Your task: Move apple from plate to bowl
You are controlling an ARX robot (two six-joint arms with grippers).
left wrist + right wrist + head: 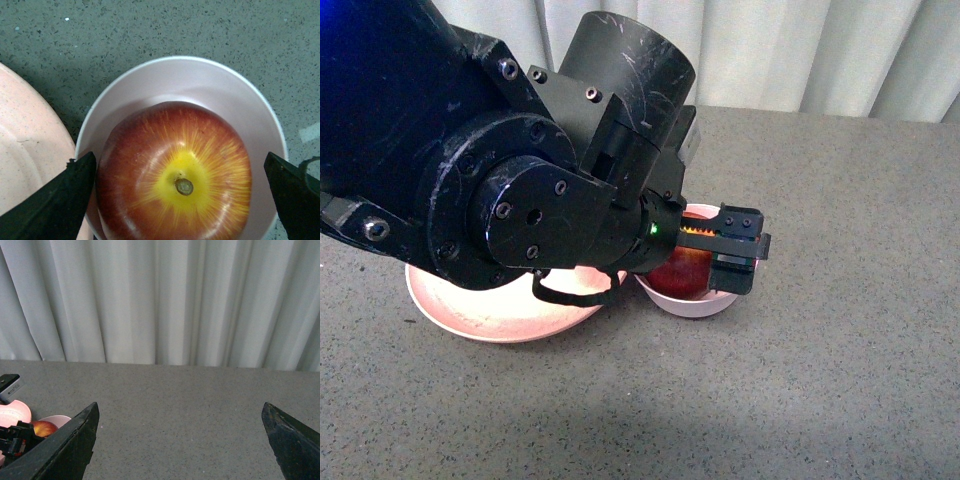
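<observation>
The dark-red apple [678, 272] with a yellow patch round its stem sits inside the small pale pink bowl [692, 303]. The wide salmon-pink plate [490, 312] lies just left of the bowl and holds nothing I can see. My left gripper [725, 250] is open and hovers right above the bowl. In the left wrist view the apple [175, 175] fills the bowl [200, 80], and the left gripper [177, 165] has one finger on each side of the apple without touching it. My right gripper [180, 412] is open, empty and off to the side.
My left arm [470, 150] fills the upper left of the front view and hides part of the plate. A grey speckled tabletop [840, 330] stretches all around. White curtains [160, 300] hang behind the table's far edge.
</observation>
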